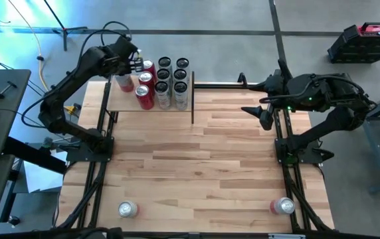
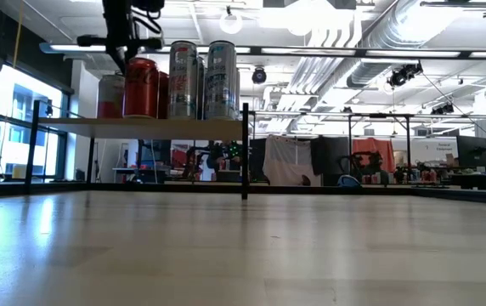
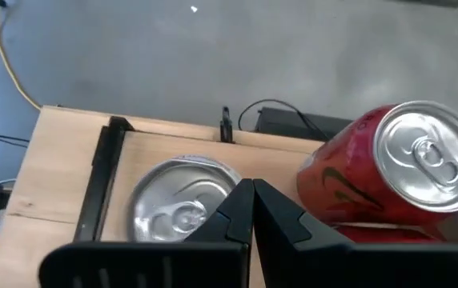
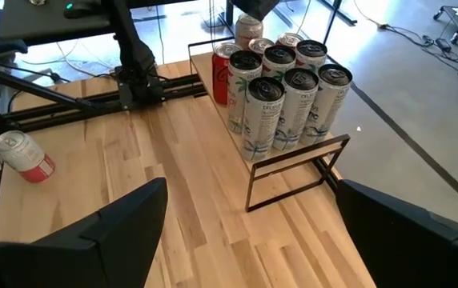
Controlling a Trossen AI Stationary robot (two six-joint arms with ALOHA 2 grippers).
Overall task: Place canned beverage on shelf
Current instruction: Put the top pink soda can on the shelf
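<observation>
Canned beverages stand grouped on the small light-wood shelf (image 1: 127, 103) with thin black metal posts, at the far left of the butcher-block wooden tabletop (image 1: 203, 159) in the high view: six tall silver-and-white cans (image 1: 171, 81) in two columns of three, and beside them red cans (image 1: 145, 96), of which I count three or four, one partly hidden under the left gripper (image 1: 135, 61), which hovers over the shelf's far left corner. Two more red-and-silver cans stand upright at the near edge, one left (image 1: 127, 210) and one right (image 1: 282, 206). The right gripper (image 1: 260, 99) waits above the tabletop's far right, well apart from the shelf. In the low view the shelf is raised on its posts; a red can (image 2: 141, 87) with white script, unreadable, stands to the left of the tall silver cans (image 2: 202, 78). The left wrist view shows that gripper's fingers (image 3: 281, 216) pressed together above a silver can top (image 3: 177, 204), a red can (image 3: 389, 176) beside it. The right wrist view shows its fingers (image 4: 117, 228) spread wide, holding nothing, with the tall cans' lettering too small to read.
</observation>
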